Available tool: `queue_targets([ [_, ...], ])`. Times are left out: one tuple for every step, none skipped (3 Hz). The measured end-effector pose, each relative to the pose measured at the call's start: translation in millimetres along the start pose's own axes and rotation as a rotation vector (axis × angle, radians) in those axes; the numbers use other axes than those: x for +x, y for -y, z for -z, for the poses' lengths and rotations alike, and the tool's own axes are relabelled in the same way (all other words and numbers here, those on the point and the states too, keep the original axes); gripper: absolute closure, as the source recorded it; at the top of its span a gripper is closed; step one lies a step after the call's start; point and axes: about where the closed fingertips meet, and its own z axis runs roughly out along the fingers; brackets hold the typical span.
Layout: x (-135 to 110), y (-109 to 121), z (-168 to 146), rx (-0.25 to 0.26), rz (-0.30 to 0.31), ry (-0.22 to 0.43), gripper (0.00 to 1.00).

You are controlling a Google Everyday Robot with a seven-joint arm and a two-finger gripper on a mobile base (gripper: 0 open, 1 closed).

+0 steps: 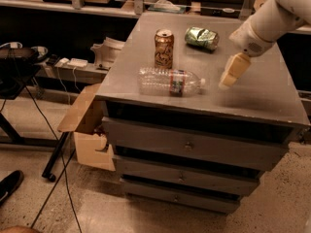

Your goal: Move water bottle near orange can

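The water bottle (170,81) is clear ribbed plastic with a red-and-blue label band. It lies on its side near the front edge of the grey cabinet top (252,98), white cap pointing right. The orange can (164,48) stands upright just behind the bottle, a small gap apart. My gripper (228,77) hangs above the cabinet top to the right of the bottle's cap, a short way clear of it, holding nothing. The white arm (265,25) comes in from the upper right.
A shiny green dented can (201,38) lies on its side behind and right of the orange can. The cabinet has drawers (187,144) below. An open cardboard box (85,125) stands at the cabinet's left. Cables and a stand leg (53,154) are on the floor to the left.
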Motion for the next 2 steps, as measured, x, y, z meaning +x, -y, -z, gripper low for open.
queue_targets([
  [32.9,8.0,24.2,0.044,-0.052,-0.002,0.0],
  [35.7,8.2,25.4,0.046,-0.056,-0.003,0.0],
])
